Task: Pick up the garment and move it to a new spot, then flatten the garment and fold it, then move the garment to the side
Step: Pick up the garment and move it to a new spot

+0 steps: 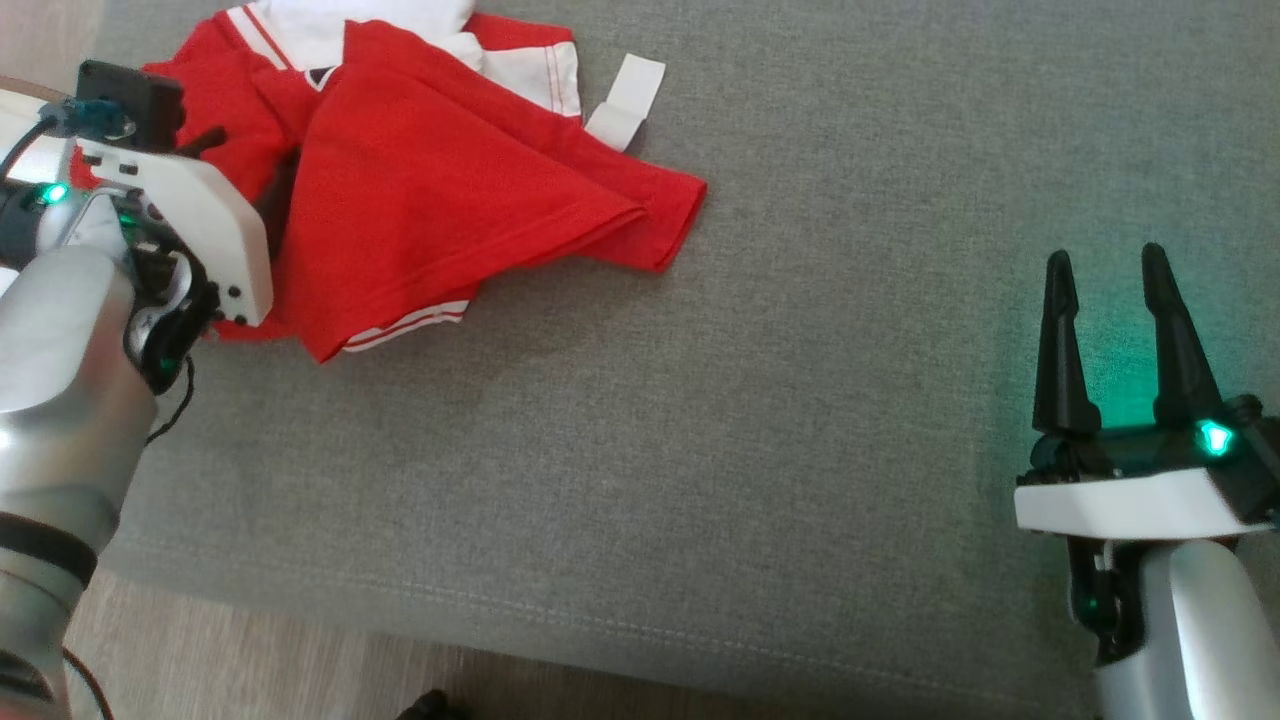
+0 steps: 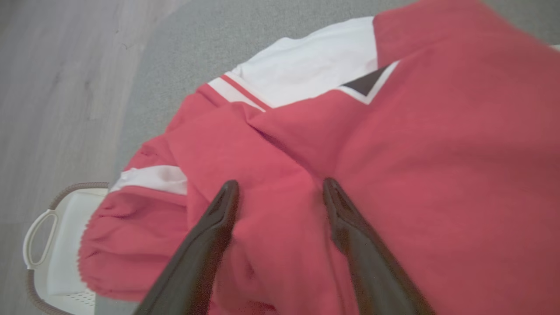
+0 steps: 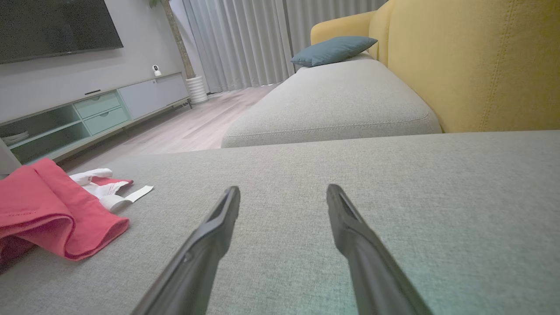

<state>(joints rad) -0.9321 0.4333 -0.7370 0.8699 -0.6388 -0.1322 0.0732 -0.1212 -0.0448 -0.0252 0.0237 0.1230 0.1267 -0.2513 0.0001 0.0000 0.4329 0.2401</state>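
Left claw [image 2: 280, 186] hovers well above the crumpled red-and-white garment [image 1: 450, 190], its fingers [image 2: 210, 236] spread wide, with red cloth showing between them but nothing pinched! That garment lies heaped at the far left of the grey sofa seat [image 1: 700, 450]. Over on the other side, the right claw [image 1: 1100, 260] sits well above the cushion, its fingers parted too, well apart from the cloth.

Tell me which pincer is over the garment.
The left pincer: it is open, right over the red garment. The right pincer, also open, is over bare grey cushion, well apart from the fabric.
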